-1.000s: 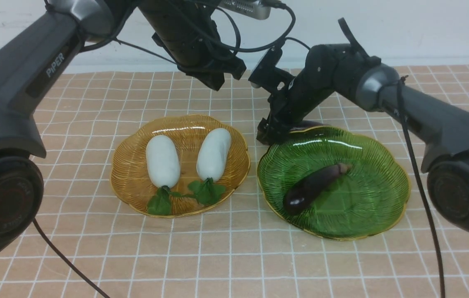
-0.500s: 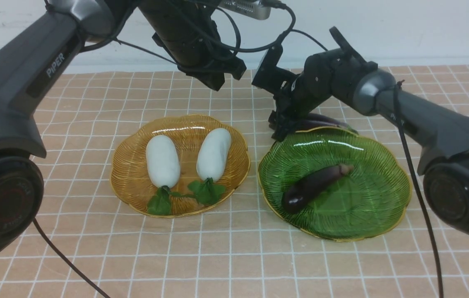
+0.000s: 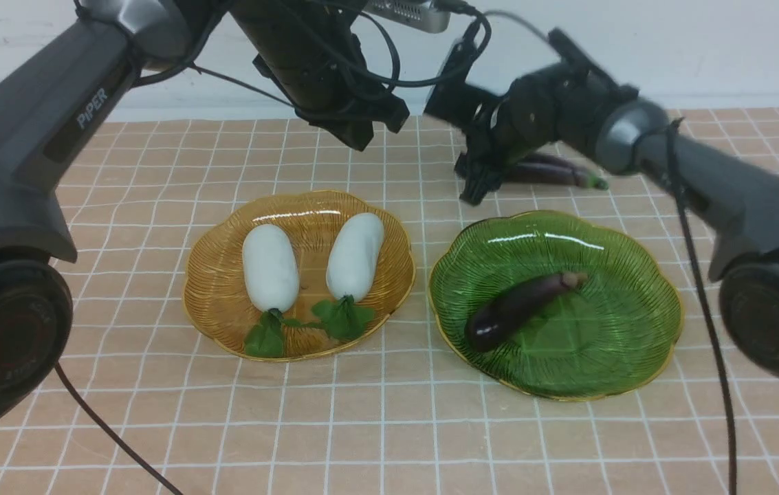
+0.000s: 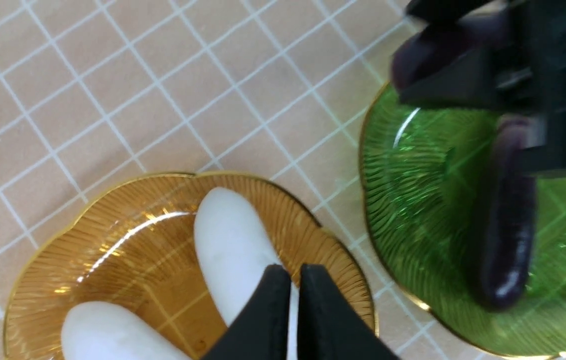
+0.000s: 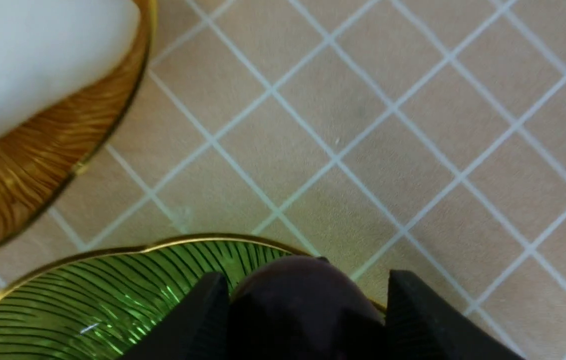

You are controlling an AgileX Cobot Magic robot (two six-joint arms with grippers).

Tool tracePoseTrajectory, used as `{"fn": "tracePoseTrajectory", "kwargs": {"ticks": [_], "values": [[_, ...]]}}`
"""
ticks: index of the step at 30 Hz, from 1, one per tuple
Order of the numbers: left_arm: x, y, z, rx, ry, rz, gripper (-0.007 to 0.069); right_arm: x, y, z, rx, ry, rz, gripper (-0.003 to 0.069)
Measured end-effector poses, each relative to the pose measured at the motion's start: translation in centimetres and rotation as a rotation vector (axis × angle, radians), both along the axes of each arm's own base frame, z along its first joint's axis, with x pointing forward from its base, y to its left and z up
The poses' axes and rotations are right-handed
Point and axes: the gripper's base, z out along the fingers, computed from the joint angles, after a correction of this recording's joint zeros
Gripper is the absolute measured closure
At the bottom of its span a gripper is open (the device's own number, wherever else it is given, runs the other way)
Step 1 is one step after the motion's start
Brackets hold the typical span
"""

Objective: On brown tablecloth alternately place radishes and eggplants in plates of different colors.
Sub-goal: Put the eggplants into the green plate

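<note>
Two white radishes (image 3: 270, 267) (image 3: 355, 256) lie side by side in the amber plate (image 3: 214, 302) on the brown tablecloth (image 3: 361, 426). One dark eggplant (image 3: 520, 308) lies slantwise in the green plate (image 3: 623, 330). My right gripper (image 3: 475, 182) is shut on a second eggplant (image 3: 547, 172), held above the cloth just behind the green plate. In the right wrist view that eggplant (image 5: 302, 300) fills the gap between the fingers (image 5: 412, 305). My left gripper (image 3: 361, 134) hangs shut and empty high above the amber plate; its closed fingertips (image 4: 287, 300) show over a radish (image 4: 233, 240).
The two plates sit close together mid-cloth, with a narrow strip of cloth between them. A pale wall runs along the cloth's far edge. Both arms' cables hang near the plates.
My right gripper has risen and drawn back from the green plate's far rim, carrying the second eggplant up with it. The left arm has not moved.
</note>
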Motion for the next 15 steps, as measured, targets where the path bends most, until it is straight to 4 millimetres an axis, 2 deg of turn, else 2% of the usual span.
{"fn": "tracePoseTrajectory", "kwargs": {"ticks": [4,8,10,13,15], "values": [[-0.8,0.2,1.4,-0.017,-0.025,-0.002,0.0614,0.4,0.0,-1.8,0.002,0.049,-0.052,0.0287],[-2.0,0.7,3.7,-0.036,-0.070,-0.003,0.0614,0.5,-0.2,-2.1,0.004,0.066,-0.117,0.0284],[-2.4,0.9,4.3,-0.044,-0.082,-0.003,0.0614,0.5,-0.2,-2.1,0.008,0.071,-0.133,0.0244],[-2.7,0.9,4.7,-0.054,-0.087,-0.005,0.0614,0.5,-0.2,-2.1,0.019,0.083,-0.178,0.0141],[-2.8,0.9,4.8,-0.060,-0.087,-0.004,0.0614,0.5,-0.4,-1.9,0.025,0.093,-0.239,0.0117]]}}
